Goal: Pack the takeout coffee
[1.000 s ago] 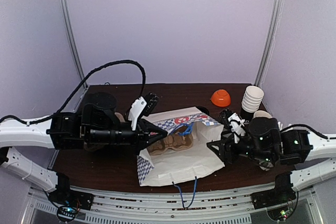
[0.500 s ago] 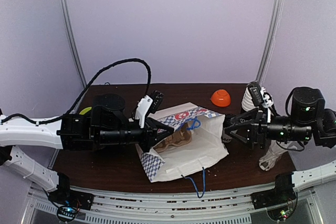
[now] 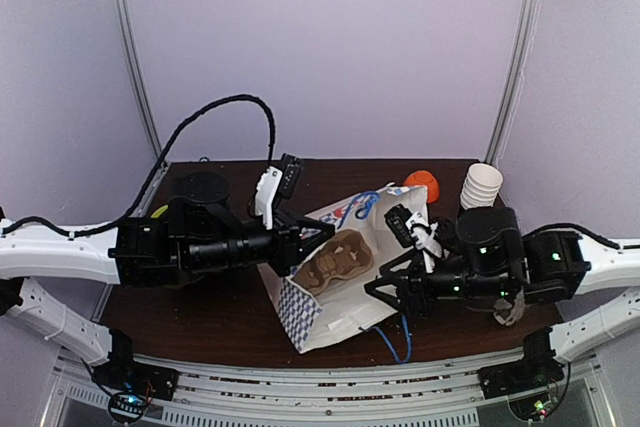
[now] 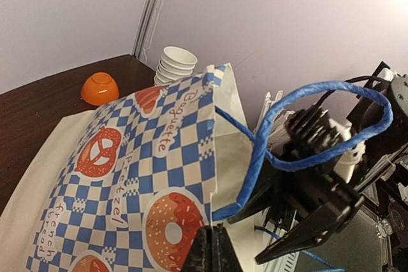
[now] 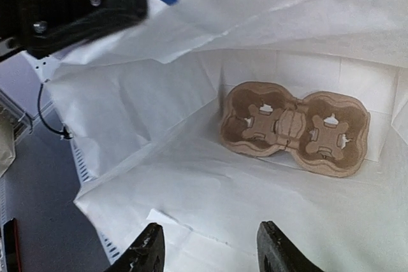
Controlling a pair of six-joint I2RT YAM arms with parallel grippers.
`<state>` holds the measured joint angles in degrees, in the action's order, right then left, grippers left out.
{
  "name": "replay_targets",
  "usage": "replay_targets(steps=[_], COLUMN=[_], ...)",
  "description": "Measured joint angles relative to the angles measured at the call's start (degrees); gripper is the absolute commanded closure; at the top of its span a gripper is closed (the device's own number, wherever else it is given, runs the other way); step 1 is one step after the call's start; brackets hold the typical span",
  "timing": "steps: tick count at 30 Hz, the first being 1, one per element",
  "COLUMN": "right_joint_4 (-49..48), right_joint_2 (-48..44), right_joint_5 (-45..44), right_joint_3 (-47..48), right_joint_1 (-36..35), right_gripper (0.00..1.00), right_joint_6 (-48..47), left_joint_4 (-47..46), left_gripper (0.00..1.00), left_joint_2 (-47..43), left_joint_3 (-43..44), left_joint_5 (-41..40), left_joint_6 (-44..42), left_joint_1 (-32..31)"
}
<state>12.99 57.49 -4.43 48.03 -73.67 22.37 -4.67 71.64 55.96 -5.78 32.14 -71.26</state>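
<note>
Your left gripper (image 4: 210,253) is clamped on the rim of the white paper bag (image 3: 345,309), which is printed with blue checks and pastries. It grips the mouth at the bag's 9 o'clock side. Your right gripper (image 5: 210,253) sits at the mouth near 4 o'clock, its fingers apart with nothing between them. At the bag's far end rests a brown moulded-pulp two-cup carrier (image 5: 296,125), both wells bare. A blue cord handle (image 4: 331,86) loops up from the rim. A small orange bowl (image 3: 422,185) lies at the bag's 1 o'clock and a stack of white lidless paper cups (image 3: 481,187) at 2 o'clock. The takeout coffee, the black-lidded white paper cup, shows in none of your views.
</note>
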Motion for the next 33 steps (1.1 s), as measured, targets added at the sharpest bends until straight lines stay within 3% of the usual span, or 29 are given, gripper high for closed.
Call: replay_targets(steps=[10, 33], right_joint_4=[-12.9, -32.5], right_joint_2=[14.3, 35.0], right_joint_5=[-13.6, -19.6], right_joint_3=[-1.7, -4.8], right_joint_1=[-0.5, 1.1], right_gripper=[0.48, 0.48], right_joint_6=[2.7, 7.5], left_joint_4=[-2.0, -4.8], left_gripper=[1.00, 1.00], left_joint_2=[0.0, 1.9], left_joint_3=[-0.2, -1.1], left_joint_5=[0.0, 2.7], left_joint_6=[0.6, 0.8], left_joint_1=[-0.4, -0.9])
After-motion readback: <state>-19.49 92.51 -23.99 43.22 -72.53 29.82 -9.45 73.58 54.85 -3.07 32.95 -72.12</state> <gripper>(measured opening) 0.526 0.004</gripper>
